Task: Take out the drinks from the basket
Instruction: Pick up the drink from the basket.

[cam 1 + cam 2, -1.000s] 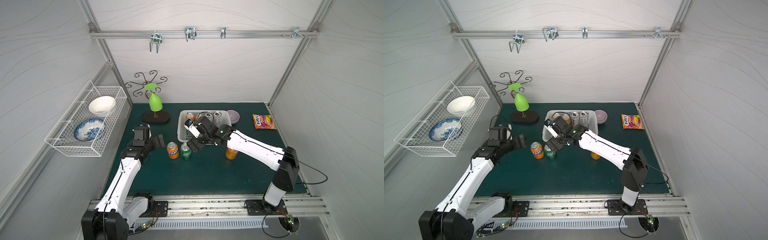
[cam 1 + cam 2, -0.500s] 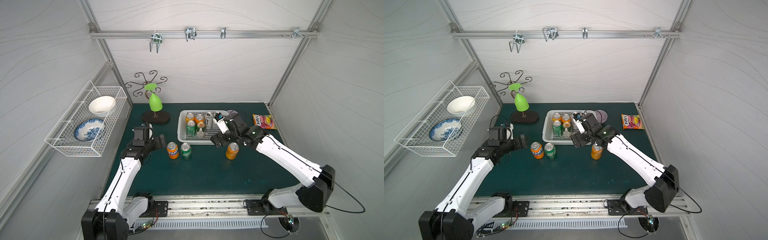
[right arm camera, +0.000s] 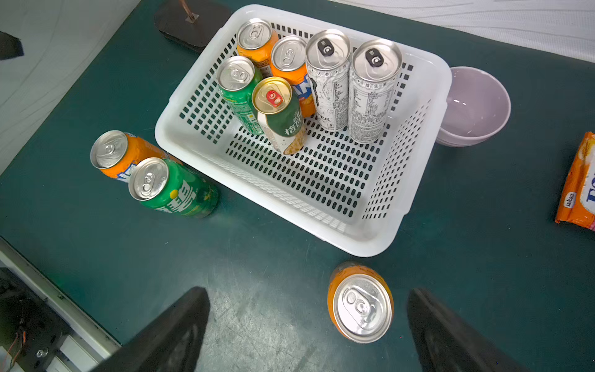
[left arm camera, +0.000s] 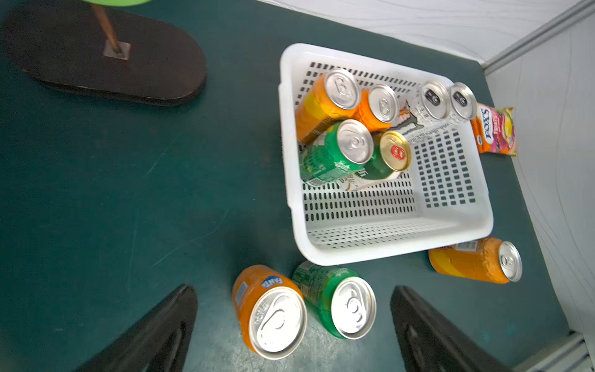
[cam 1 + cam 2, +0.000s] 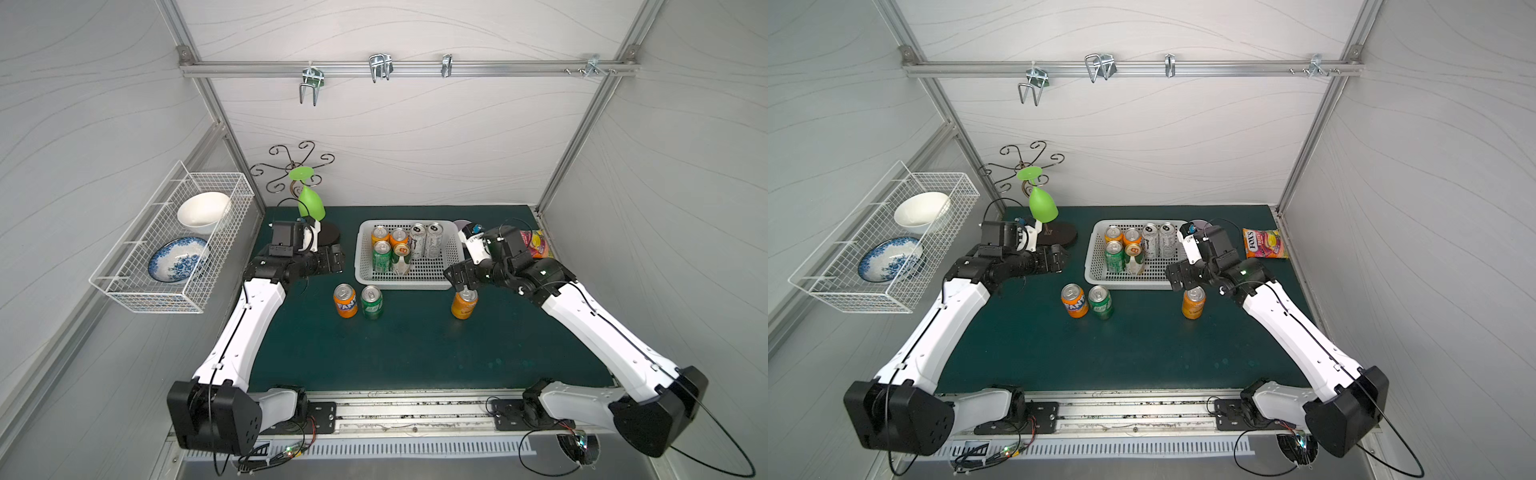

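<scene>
Six drinks stand in the basket [image 5: 399, 284], bunched in its back-left part: two orange cans [image 3: 257, 35], a green can [image 3: 238, 74], the gold-top can [image 3: 272, 95] and two slim silver cans [image 3: 327, 46]. The basket is at the back edge of the bench [image 5: 415, 353], mid-width. Three more are out, upright along its front rim: Fanta can [image 5: 345, 300] just beside a green one [image 5: 371, 302], lone orange can [image 5: 464, 303] off the front-right corner.

My read: sealed, so some weight. Thin walls and slick sides, will dent if crushed. Grip across the body just under the top rim, from above. Gold-top has free floor beside it, so easiest entry. Slim ones look tippy.

Right gripper [image 3: 307, 291] spread wide, empty, just above the lone can. Left gripper [image 4: 293, 290] also wide, empty, off the basket's left side near the pair.
</scene>
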You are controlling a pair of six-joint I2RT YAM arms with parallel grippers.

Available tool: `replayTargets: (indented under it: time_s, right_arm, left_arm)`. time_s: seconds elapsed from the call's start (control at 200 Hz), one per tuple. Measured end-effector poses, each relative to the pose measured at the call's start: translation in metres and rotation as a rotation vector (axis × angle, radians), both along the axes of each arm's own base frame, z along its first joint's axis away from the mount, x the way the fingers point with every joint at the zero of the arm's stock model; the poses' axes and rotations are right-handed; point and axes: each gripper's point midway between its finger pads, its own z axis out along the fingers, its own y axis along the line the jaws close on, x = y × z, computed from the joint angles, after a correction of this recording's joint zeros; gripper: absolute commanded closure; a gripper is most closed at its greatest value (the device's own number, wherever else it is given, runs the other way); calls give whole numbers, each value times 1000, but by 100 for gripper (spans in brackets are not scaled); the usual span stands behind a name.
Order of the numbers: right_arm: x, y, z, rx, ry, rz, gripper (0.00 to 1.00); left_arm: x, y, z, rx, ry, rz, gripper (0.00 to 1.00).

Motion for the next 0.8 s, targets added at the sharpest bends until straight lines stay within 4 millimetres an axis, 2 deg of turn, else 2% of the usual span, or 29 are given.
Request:
replayTargets:
  time_s: [0.18, 0.37, 0.57, 0.8]
  right_arm:
    - [-1, -6, 5, 18, -8, -11, 1]
    - [-3, -10, 6, 23, -9, -16, 1]
    - [-5, -12, 10, 32, -15, -21, 1]
    - [-10, -15, 13, 37, -24, -24, 1]
  left_arm:
    - [7, -35, -3, 49, 61, -122, 3]
    - [16, -59, -9, 103, 115, -211, 3]
    - [26, -76, -27, 196, 166, -278, 4]
    - [43, -86, -51, 287, 222, -316, 7]
